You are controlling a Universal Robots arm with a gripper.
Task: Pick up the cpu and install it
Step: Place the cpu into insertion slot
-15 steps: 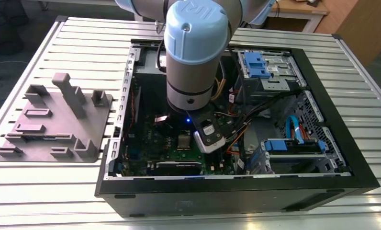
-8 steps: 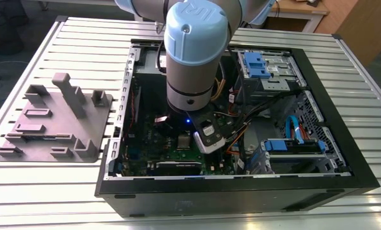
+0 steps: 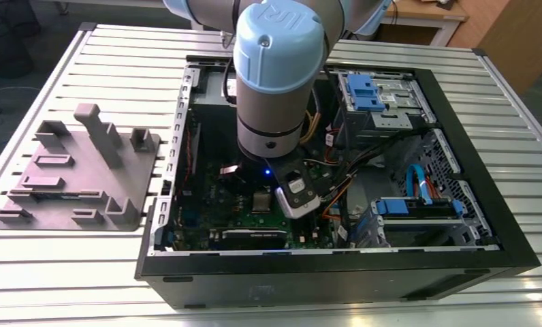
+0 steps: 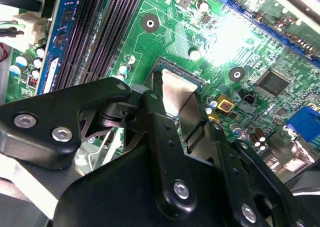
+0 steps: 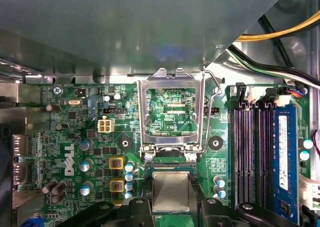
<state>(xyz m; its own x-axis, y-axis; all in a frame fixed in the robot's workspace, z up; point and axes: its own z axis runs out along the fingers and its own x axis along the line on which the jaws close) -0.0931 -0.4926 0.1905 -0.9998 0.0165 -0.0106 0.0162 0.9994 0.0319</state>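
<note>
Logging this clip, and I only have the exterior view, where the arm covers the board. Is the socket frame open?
Observer: Yes; in the first wrist view the socket frame is swung open, clear of the socket.
Operator: Where is the cpu?
Observer: The cpu lies at the socket, just beside the open frame, with the gripper right at it.
Operator: Is it seated?
Observer: Cannot tell; in the second wrist view its silvery top shows, partly behind the gripper.

Silvery-grey cpu (image 5: pixel 171 191) (rim perhaps darker), green motherboard (image 5: pixel 60 123), black gripper (image 4: pixel 177 106), blue memory module (image 5: pixel 286 162)
</note>
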